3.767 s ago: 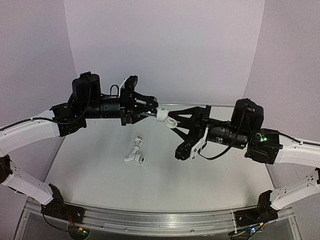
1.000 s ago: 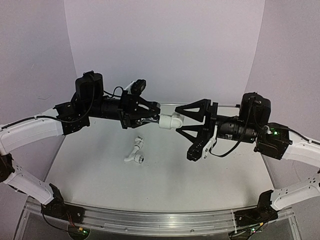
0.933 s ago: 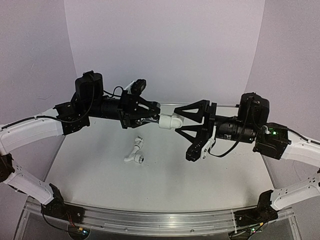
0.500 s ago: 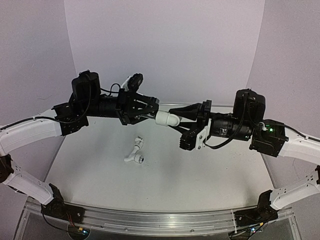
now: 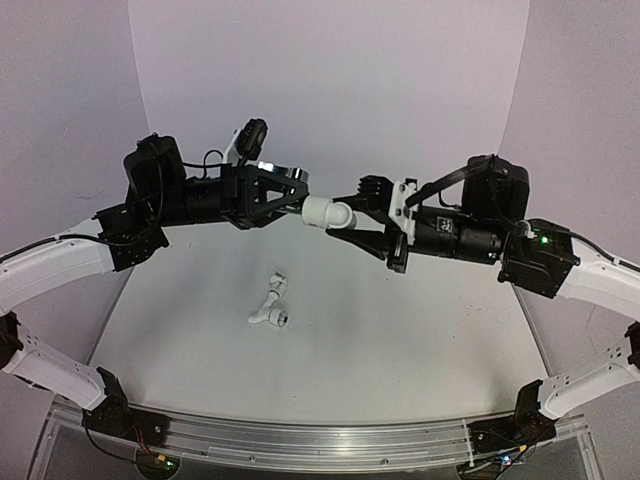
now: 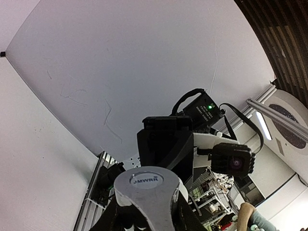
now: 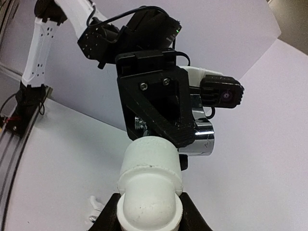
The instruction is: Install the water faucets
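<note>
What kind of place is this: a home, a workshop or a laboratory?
Probably a robotics laboratory test cell: a left arm and a right arm mounted on an aluminium rail, a plain white backdrop curving round a white table, and a strip light beyond it.

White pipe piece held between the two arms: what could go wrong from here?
It hangs in mid-air above the table. If the right gripper slips on the white elbow, or the left gripper on the chrome faucet, a part could drop, perhaps onto the white pipe assembly below. If the two parts are misaligned, the joint might jam.
</note>
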### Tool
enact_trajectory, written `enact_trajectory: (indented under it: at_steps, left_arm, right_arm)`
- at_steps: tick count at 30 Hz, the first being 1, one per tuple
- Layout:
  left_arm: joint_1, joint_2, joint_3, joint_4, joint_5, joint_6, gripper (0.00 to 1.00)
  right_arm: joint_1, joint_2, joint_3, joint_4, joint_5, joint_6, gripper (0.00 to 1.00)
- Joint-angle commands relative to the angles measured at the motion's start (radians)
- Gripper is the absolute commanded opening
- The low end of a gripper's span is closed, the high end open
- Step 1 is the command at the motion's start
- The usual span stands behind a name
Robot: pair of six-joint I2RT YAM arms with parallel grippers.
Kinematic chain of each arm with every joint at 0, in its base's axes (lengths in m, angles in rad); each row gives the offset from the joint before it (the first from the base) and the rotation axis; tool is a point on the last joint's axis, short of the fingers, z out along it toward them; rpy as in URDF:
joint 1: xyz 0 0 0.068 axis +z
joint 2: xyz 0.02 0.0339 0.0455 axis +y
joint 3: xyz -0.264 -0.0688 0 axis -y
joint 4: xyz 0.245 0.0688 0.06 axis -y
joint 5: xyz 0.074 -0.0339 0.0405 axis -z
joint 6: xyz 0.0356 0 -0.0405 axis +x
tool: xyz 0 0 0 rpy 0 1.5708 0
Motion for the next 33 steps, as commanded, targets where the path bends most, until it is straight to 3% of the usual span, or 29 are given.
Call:
enact_trajectory:
  at_steps: [1,10,16,22,25,26,27,30,33]
  left_arm:
    - [-0.008,-0.051,-0.021,0.031,0.0,0.077,0.0]
    - [-0.01,-0.112,-0.077,0.057,-0.097,0.175,0.0]
    - [-0.032,-0.152,-0.117,0.06,-0.181,0.289,0.0]
    - [-0.068,-0.184,-0.101,-0.078,-0.327,0.449,0.0]
    - [-0.074,-0.195,-0.091,-0.132,-0.388,0.485,0.0]
    - [-0.074,-0.199,-0.085,-0.148,-0.403,0.49,0.0]
    - [-0.074,-0.201,-0.076,-0.166,-0.415,0.484,0.0]
    - [-0.074,-0.212,-0.058,-0.191,-0.44,0.407,0.0]
    - [-0.073,-0.236,-0.06,-0.157,-0.425,0.289,0.0]
  right_arm:
    - [-0.001,0.004,0.087,0.091,0.077,0.367,0.06]
    - [-0.015,0.026,0.137,0.072,0.012,0.952,0.02]
    - [-0.064,0.051,0.155,0.076,-0.088,1.216,0.0]
    - [-0.111,0.085,0.17,0.076,-0.193,1.494,0.0]
    - [-0.111,0.088,0.18,0.076,-0.227,1.541,0.02]
    - [-0.111,0.089,0.185,0.076,-0.242,1.535,0.07]
    - [-0.111,0.089,0.192,0.074,-0.253,1.515,0.18]
    - [-0.112,0.087,0.217,0.052,-0.257,1.346,0.69]
    - [-0.113,0.066,0.226,-0.086,-0.146,1.027,0.88]
